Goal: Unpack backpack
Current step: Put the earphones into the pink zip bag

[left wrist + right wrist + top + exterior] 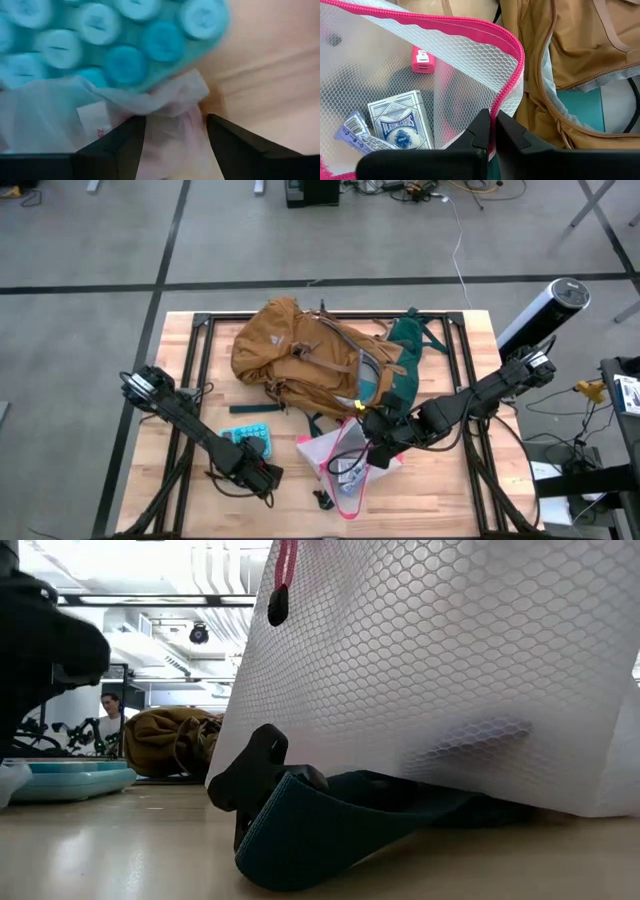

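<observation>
Unpacking looked partway through: the backpack point(305, 355) lay on its side toward the far middle of the desk point(440, 505), its mouth facing the near edge, and a mesh pouch point(345, 460) with a pink zip edge already sat just outside that mouth, touching the green back panel. The step in hand seemed to be holding this pouch open by its rim. The right pincer point(492, 131) was pressed together on the pink zip edge of the pouch, the fingers nearly meeting with only the fabric between them. Through the mesh a pack of playing cards point(400, 125) and a small pink box point(423, 61) could be seen inside. The next move probably called for keeping the pouch where it was and bringing the left pincer over to it without spilling its load, since the grip was on the rim alone. To the left, the left pincer point(175, 137) was spread, its fingers on either side of a crumpled clear plastic bag point(165, 107) that lay against a teal calculator with round keys point(245, 442); whether the fingers touched the plastic could not be told.
</observation>
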Tool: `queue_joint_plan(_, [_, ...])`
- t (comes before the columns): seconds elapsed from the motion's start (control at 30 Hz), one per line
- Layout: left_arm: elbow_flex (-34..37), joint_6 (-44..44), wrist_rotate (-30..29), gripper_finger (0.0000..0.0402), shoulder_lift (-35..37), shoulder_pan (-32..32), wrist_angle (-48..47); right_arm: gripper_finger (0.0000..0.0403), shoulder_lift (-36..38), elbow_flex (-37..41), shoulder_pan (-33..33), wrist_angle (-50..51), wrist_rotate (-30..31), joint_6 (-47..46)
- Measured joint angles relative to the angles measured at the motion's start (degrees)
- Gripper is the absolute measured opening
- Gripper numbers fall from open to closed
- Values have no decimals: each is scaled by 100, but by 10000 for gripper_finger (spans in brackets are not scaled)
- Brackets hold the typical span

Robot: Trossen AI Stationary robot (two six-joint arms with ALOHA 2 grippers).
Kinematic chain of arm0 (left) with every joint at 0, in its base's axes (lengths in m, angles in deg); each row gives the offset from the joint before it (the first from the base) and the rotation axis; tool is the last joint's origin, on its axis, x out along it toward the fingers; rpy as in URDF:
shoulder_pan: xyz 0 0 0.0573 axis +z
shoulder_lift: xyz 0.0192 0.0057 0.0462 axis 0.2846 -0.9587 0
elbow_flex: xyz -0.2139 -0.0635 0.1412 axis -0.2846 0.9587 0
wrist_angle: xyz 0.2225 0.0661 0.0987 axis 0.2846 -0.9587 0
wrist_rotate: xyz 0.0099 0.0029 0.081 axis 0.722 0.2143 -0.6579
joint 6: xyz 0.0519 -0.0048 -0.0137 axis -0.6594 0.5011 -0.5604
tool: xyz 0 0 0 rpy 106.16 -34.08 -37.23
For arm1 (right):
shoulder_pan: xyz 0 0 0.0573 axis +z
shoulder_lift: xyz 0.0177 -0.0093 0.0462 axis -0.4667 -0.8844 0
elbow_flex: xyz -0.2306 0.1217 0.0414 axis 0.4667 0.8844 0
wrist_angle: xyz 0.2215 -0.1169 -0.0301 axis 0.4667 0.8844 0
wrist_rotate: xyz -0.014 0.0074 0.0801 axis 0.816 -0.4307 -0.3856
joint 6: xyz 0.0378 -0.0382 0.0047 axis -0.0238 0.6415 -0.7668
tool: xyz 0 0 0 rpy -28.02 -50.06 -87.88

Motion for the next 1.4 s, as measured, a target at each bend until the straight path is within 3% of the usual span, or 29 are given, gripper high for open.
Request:
queue_joint_plan(0.17, [-35,-79,-31,165,-225,-2,-117,0,0,10,-102,-3,-104,48])
queue_joint_plan(0.23, [-51,-132,-142,125,-207,-10,-192,0,0,10,-126,-4,-158,64])
queue_joint_plan(0.33, [-132,-403,-444,34,-115,-14,-303,0,0,10,-147,-4,-160,75])
queue_joint_plan(0.4, [-157,-589,-823,13,-31,-14,-347,0,0,10,-148,-2,-160,75])
queue_joint_plan(0.7, [-686,-1890,-1624,0,545,-6,-439,0,0,10,-155,-1,-166,82])
queue_joint_plan(0.87, [-1401,-3720,-2058,0,713,-13,-250,0,0,12,-155,-3,-178,49])
queue_joint_plan(0.97, [-1724,-5416,-2341,0,713,-34,692,0,0,12,-155,-3,-199,39])
queue_joint_plan(1.13, [-1809,-7891,-2541,0,665,144,3127,0,0,12,-172,-8,-267,5])
queue_joint_plan(1.23, [-1811,-8623,-2546,0,524,379,3980,0,0,12,-172,-12,-275,5])
queue_joint_plan(1.4, [-1781,-8764,-1989,0,220,729,4005,0,0,12,-172,-13,-309,-13])
